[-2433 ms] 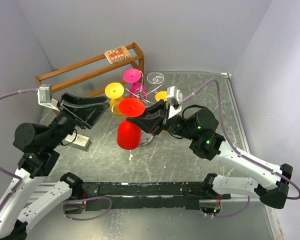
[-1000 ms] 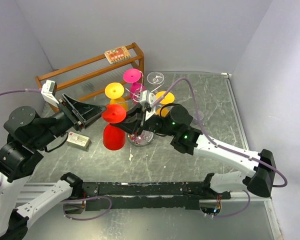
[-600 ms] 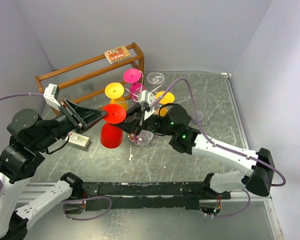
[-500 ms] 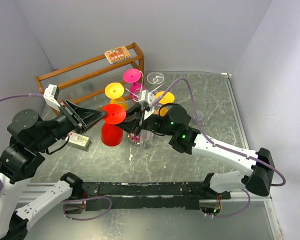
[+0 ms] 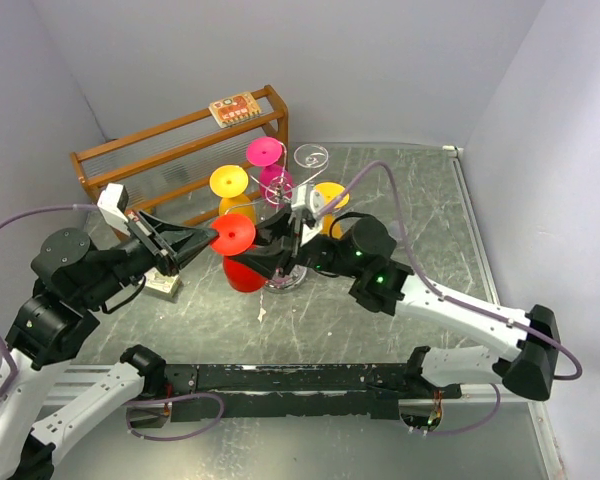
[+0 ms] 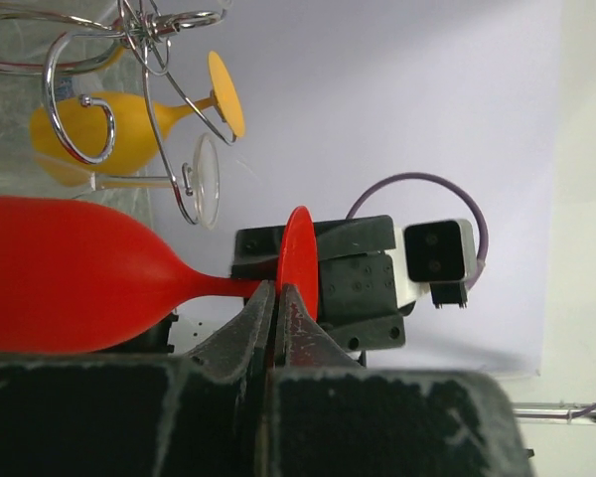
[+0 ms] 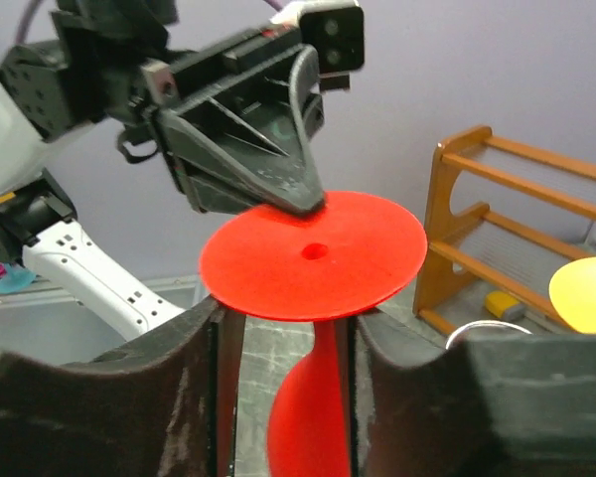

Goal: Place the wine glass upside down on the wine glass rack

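Note:
The red wine glass [image 5: 234,234] hangs upside down beside the wine glass rack [image 5: 281,188], a silver wire stand with curled arms [image 6: 77,127]. My left gripper [image 5: 212,241] is shut on the rim of the glass's round foot [image 6: 299,260], pinching its edge [image 7: 313,253] from the far side in the right wrist view. My right gripper [image 7: 290,314] is open just under the foot, its fingers [image 7: 217,328] on either side of the stem with a gap showing. The red bowl [image 6: 70,273] points down toward the table.
Two yellow glasses [image 5: 229,181] [image 5: 330,195], a pink one [image 5: 264,151] and a clear one [image 5: 310,156] hang on the rack. A brown wooden shelf [image 5: 180,140] stands at the back left. A small box [image 5: 163,285] lies near the left arm.
My left gripper has shut on the foot's rim. My right gripper has opened off the stem. The red glass has shifted left, away from the rack.

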